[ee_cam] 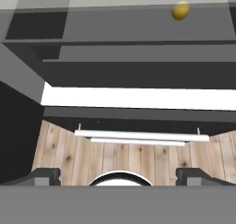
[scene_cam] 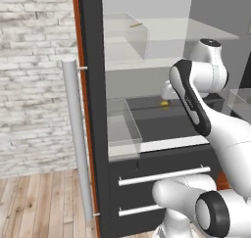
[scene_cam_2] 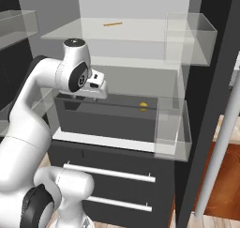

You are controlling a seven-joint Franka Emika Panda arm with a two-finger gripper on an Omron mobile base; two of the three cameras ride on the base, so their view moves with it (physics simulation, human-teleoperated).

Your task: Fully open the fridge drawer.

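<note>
With its jaws spread wide and empty, the gripper point(ee_cam: 118, 177) is hovering over the fridge drawer point(ee_cam: 138, 73), needing a level pull on its front edge.

base views flank fridge drawer point(scene_cam: 162, 115) — hand view looks down.

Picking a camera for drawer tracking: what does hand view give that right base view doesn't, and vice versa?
Hand view adds: the claw, open, tips wide apart. Right base view adds: the clear bins and a thin orange stick on the upper shelf. Shared: the fridge drawer, a small yellow item, and the silver bar handles below.
</note>
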